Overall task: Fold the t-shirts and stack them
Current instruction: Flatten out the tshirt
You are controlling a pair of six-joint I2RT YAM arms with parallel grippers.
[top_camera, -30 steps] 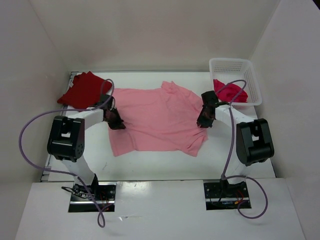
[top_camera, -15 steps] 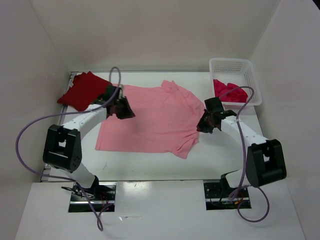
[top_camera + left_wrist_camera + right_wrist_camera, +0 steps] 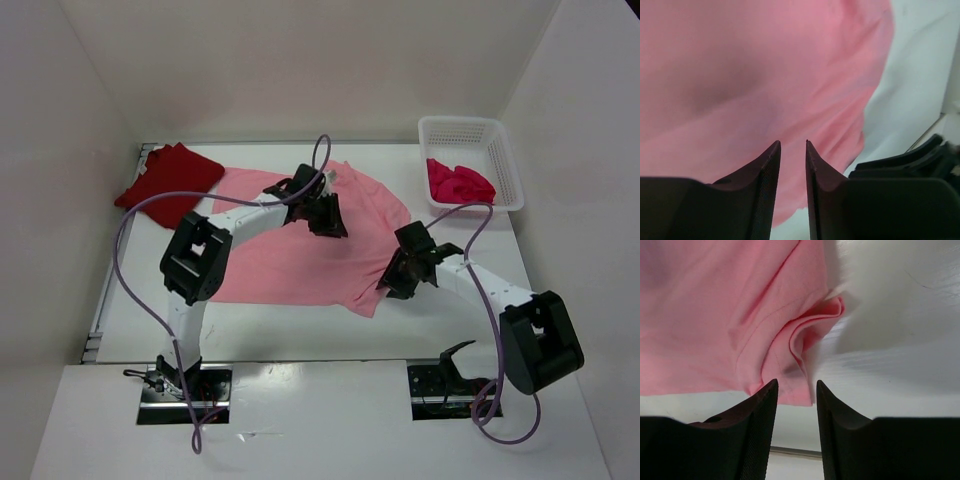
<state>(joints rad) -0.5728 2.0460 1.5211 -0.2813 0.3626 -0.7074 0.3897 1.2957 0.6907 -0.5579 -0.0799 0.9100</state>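
Pink t-shirt (image 3: 290,268), partly under left claw (image 3: 335,228)

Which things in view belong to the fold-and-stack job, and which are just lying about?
Job:
- light pink cloth t-shirt, spread out mid-scene
- dark red cloth t-shirt, far left
- crimson-magenta cloth t-shirt, far right

Lying about:
- white plastic mesh basket, holding the crimson-magenta one
- white table underneath

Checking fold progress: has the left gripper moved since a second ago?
Yes. The left gripper swung right, away from the dark red cloth t-shirt.
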